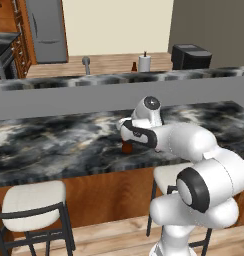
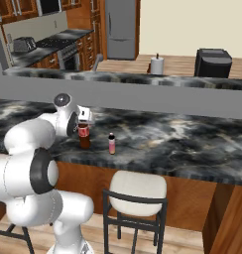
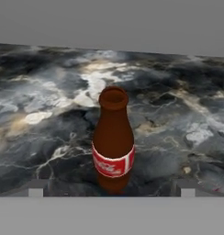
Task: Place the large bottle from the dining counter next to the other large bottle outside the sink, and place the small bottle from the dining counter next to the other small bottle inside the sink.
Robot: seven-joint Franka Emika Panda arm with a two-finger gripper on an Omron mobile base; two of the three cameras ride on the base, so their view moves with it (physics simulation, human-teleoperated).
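Brown large bottle [image 3: 113, 140] and small bottle [image 2: 111, 143] stand on the dining counter [image 2: 182, 144], neither moved yet, gripper [image 3: 111, 193] fingers spread wide, holding nothing.

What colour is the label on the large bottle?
Red with white lettering, on the large bottle; clearest in the hand view.

Even, soft rendered light fills all three views, with no clear source and no hard glare. The counter [image 1: 54, 142] shows pale marbled patches that read as pattern, not reflection. The bottle [image 3: 113, 142] casts only a faint dark patch at its base. Edges look soft and slightly blurred, coarse in the hand view. Straight lines stay straight to the frame edges.
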